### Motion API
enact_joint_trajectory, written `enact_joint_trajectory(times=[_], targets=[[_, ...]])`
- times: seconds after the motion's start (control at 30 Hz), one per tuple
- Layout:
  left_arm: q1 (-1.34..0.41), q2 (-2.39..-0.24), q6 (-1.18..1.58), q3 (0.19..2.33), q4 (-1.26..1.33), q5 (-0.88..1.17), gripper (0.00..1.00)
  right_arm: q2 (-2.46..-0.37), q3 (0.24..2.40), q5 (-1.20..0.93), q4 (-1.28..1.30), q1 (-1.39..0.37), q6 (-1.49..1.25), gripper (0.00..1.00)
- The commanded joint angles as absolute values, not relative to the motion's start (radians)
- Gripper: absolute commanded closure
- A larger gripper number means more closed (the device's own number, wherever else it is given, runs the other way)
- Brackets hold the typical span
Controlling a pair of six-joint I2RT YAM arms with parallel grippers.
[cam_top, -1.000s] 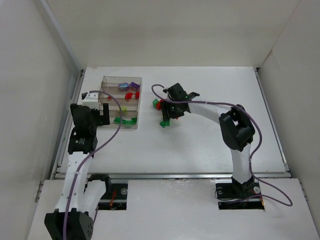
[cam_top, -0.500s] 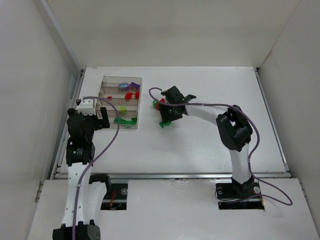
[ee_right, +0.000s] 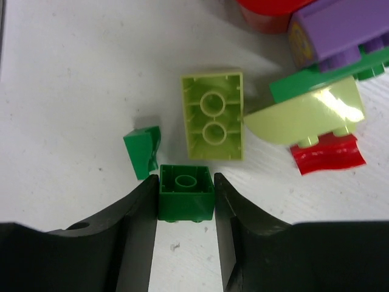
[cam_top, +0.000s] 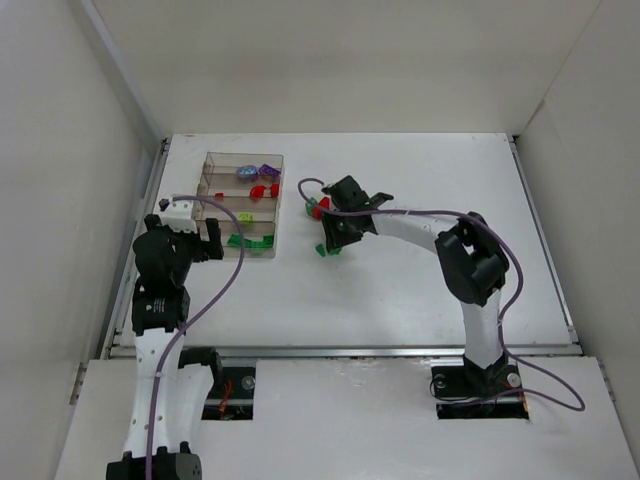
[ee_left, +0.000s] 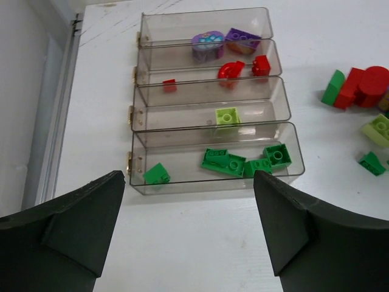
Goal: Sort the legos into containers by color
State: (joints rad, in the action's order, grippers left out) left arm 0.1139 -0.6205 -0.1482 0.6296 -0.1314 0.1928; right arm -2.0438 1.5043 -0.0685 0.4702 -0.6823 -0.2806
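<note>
In the right wrist view, my right gripper (ee_right: 186, 184) is shut on a dark green square lego (ee_right: 186, 201) that rests upside down on the table, one finger against each side. Beside it lie a small green piece (ee_right: 143, 151), an upturned lime brick (ee_right: 213, 115), a lime curved piece (ee_right: 304, 112), a red piece (ee_right: 328, 155) and a purple brick (ee_right: 340, 30). The clear tray (ee_left: 206, 185) holds purple (ee_left: 208, 45), red (ee_left: 231, 69), lime (ee_left: 227, 115) and green legos (ee_left: 243, 163), one colour per compartment. My left gripper (ee_left: 188, 201) hangs open just in front of the tray, holding nothing.
The tray (cam_top: 245, 154) stands at the table's far left, with my left gripper (cam_top: 205, 243) at its near left corner. The loose pile (cam_top: 318, 208) lies right of it, and my right gripper (cam_top: 328, 245) is at the pile's near edge. White walls enclose the table.
My right gripper's jaws have narrowed onto the dark green lego at the near edge of the pile. The left arm has moved only a little, its jaws closing slightly.
</note>
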Motion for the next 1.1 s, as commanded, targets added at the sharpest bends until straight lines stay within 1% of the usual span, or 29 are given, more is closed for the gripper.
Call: enact_joint_trajectory(times=[0.0,0.03,0.1,0.13,0.2,0.27,0.33,0.37,0.53,0.6,0.63,0.7,0.73,0.83,0.9,1.07], targets=[[0.118,-0.604,-0.198,0.623,-0.094,0.323,0.16,-1.907,1.489,-0.083,0.446,-0.689,-0.291,1.0],[0.118,-0.604,-0.212,0.612,-0.094,0.368,0.16,-1.858,1.489,-0.092,0.446,-0.689,-0.291,1.0],[0.118,-0.604,-0.254,0.612,-0.094,0.428,0.11,-1.833,1.489,-0.112,0.446,-0.689,-0.291,1.0],[0.118,-0.614,-0.3,0.621,-0.094,0.524,0.09,-1.783,1.5,-0.126,0.446,-0.689,-0.291,1.0],[0.118,-0.623,-0.424,0.635,-0.078,0.592,0.06,-1.734,1.519,-0.172,0.446,-0.689,-0.281,1.0],[0.118,-0.646,-0.501,0.661,-0.051,0.667,0.06,-1.668,1.549,-0.195,0.428,-0.689,-0.281,1.0],[0.078,-0.679,-0.622,0.692,-0.011,0.709,0.06,-1.614,1.572,-0.225,0.414,-0.689,-0.29,1.0],[0.078,-0.692,-0.649,0.701,0.007,0.769,0.06,-1.599,1.572,-0.225,0.401,-0.689,-0.308,1.0],[0.043,-0.782,-0.667,0.712,0.25,0.955,0.04,-1.517,1.572,-0.267,0.341,-0.689,-0.382,1.0],[-0.03,-0.824,-0.754,0.725,0.259,0.942,0.01,-1.477,1.542,-0.267,0.29,-0.689,-0.414,1.0],[-0.061,-0.847,-0.796,0.741,0.209,0.918,0.01,-1.468,1.53,-0.267,0.275,-0.689,-0.423,1.0],[-0.147,-0.906,-0.863,0.762,0.198,0.855,0.0,-1.454,1.506,-0.258,0.249,-0.689,-0.436,1.0],[-0.175,-0.922,-0.937,0.762,0.187,0.783,0.0,-1.454,1.506,-0.258,0.249,-0.689,-0.445,1.0],[-0.291,-0.969,-1.055,0.762,0.173,0.653,0.0,-1.454,1.506,-0.249,0.249,-0.689,-0.454,1.0],[-0.343,-0.983,-1.013,0.782,0.234,0.618,0.0,-1.463,1.497,-0.238,0.249,-0.689,-0.454,1.0],[-0.426,-1.005,-0.97,0.819,0.304,0.618,0.0,-1.488,1.497,-0.238,0.249,-0.689,-0.454,1.0]])
